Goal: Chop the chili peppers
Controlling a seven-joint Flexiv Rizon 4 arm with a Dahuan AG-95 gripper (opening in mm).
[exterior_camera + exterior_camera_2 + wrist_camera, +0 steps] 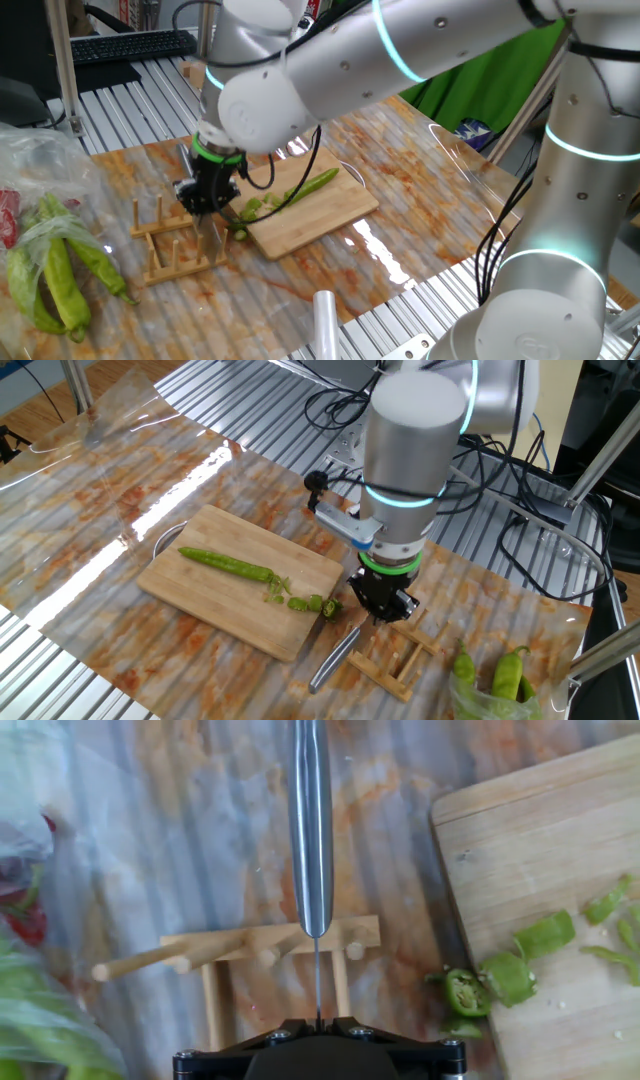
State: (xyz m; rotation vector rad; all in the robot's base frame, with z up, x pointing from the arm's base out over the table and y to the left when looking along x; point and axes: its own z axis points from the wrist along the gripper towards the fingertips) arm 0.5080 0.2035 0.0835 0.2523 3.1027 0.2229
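We are seeing the pincer [383,603] hanging low over the surface [120,480], just right of the cutting board [215,535] in the other fixed view, and it is clamping a knife [311,830] by the thin rear of its blade. In the hand view the knife is pointing straight away from the fingers, crossing above the wooden peg rack [240,952], which is standing on the surface beside the board's edge.

The chili [228,565] is lying lengthwise on the board, its uncut part stretching towards the left, while the cut chunks [310,603] are gathering at the board's right end, near the corner closest to the pincer. One ring [467,992] is sitting right at the board's edge in the hand view, partly over the surface.

To the right of the rack, a clear plastic bag [500,700] is holding several thicker long green peppers [508,672]. Left and far of the board, the marbled surface is lying open up to its far edge.
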